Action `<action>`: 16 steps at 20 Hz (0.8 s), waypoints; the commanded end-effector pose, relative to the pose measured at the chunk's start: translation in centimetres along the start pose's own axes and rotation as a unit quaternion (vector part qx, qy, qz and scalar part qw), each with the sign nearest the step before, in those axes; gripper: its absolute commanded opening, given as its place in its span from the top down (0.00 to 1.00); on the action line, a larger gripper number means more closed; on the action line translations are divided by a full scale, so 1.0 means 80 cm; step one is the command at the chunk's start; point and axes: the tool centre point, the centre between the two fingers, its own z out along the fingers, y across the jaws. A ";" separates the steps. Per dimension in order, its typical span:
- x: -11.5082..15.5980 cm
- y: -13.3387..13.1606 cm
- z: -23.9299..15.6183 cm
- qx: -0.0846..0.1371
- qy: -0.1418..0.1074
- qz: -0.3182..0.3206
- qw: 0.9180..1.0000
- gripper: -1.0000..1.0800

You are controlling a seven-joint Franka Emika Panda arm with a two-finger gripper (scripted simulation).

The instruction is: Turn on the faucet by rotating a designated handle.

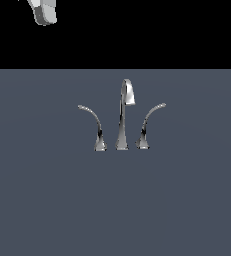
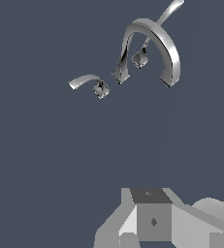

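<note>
Chrome faucet (image 1: 123,117) stands on the grey surface (image 1: 47,200), tall spout in the middle, one curved lever on each side. The handle (image 1: 93,125) sits on the exterior view's left of the spout, flared base down, tip arching toward that left. My gripper (image 1: 44,12) hangs high at that view's upper left, well apart from the faucet, touching nothing. Only part of me shows; I cannot tell how my jaws stand.
</note>
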 end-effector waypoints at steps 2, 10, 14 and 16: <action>0.011 -0.020 0.021 0.001 -0.001 0.038 0.999 1.00; 0.040 -0.059 0.066 0.002 -0.002 0.120 0.993 1.00; 0.057 -0.075 0.087 0.002 -0.003 0.159 0.987 1.00; 0.065 -0.083 0.098 0.002 -0.003 0.178 0.984 1.00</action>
